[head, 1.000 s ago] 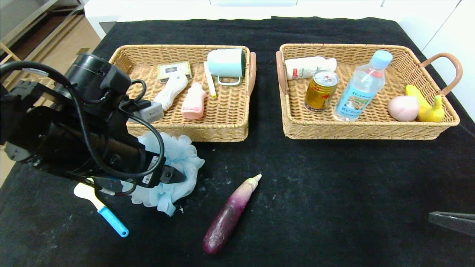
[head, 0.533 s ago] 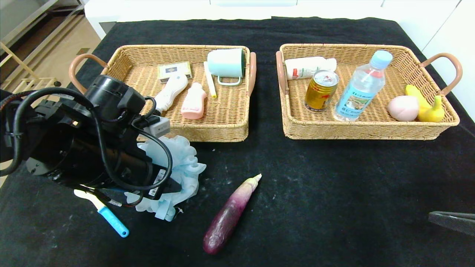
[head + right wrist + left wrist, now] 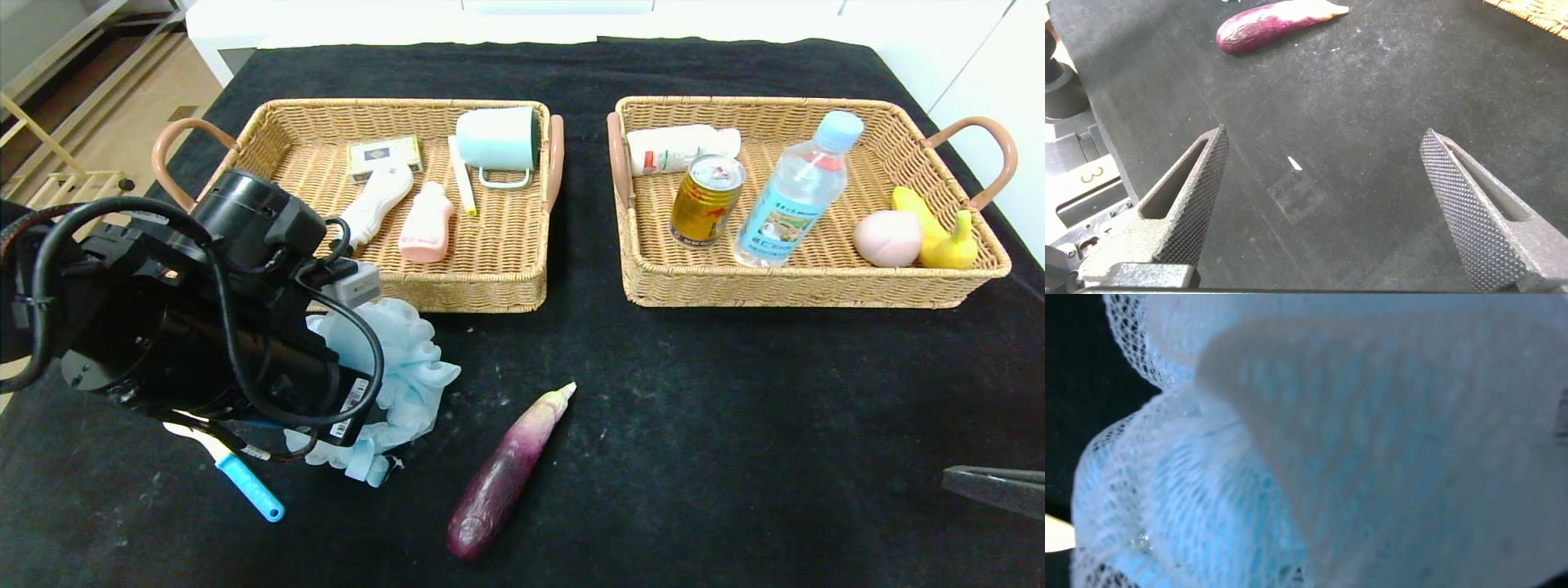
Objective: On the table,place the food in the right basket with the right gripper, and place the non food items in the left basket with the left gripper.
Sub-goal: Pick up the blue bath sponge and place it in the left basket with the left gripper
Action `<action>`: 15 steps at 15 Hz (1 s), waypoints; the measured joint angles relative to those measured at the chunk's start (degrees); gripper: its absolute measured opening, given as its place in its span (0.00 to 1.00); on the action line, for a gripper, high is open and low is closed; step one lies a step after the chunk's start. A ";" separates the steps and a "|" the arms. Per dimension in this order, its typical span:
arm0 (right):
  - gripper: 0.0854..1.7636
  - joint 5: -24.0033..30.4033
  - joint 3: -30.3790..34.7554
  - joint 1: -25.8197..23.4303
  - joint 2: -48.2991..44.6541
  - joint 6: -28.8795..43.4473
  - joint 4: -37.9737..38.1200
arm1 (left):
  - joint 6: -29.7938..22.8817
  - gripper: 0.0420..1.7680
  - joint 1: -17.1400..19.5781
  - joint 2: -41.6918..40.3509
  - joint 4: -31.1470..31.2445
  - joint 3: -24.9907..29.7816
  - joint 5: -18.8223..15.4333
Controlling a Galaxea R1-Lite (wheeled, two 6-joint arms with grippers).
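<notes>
Left gripper's black two-fingered claw point(image 3: 371, 400) — fingers buried in fluffy pale blue mesh bath pouf point(image 3: 400, 371), unseen. Small scoop's pale yellow head point(image 3: 192, 431) — mostly behind arm. Right gripper point(image 3: 992, 487) — cut by frame edge in head view.

The head camera looks down over the table point(image 3: 694, 425); the left wrist camera presses against the pouf point(image 3: 1315, 457), and the right wrist camera, low over the cloth, shares the eggplant point(image 3: 1278, 23).
</notes>
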 joint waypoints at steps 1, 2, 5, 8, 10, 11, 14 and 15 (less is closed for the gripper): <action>0.97 0.02 0.04 0.01 0.00 0.00 0.02 | 0.00 0.36 -0.46 0.13 -0.04 0.07 0.06; 0.97 0.02 0.06 0.00 -0.02 0.02 0.00 | 0.00 0.36 -0.90 0.20 -0.04 0.07 0.20; 0.97 -0.01 0.01 0.01 -0.15 0.02 -0.02 | 0.00 0.35 -1.51 0.09 0.13 -0.34 0.24; 0.97 -0.06 -0.07 -0.05 -0.17 0.00 -0.05 | 0.02 0.34 -1.67 -0.17 -0.01 -0.30 0.11; 0.97 -0.11 -0.07 -0.07 -0.20 -0.09 -0.11 | 0.02 0.34 -1.73 -0.22 -0.09 -0.23 0.09; 0.97 -0.12 -0.07 -0.07 -0.22 -0.09 -0.11 | 0.00 0.34 -1.73 -0.24 -0.04 -0.22 0.11; 0.97 -0.04 -0.11 -0.38 -0.50 -0.06 -0.07 | 0.07 0.33 -2.04 -0.41 0.05 -0.12 0.20; 0.97 -0.06 -0.10 -0.40 -0.50 -0.01 -0.05 | 0.10 0.33 -2.08 -0.69 0.13 -0.06 0.17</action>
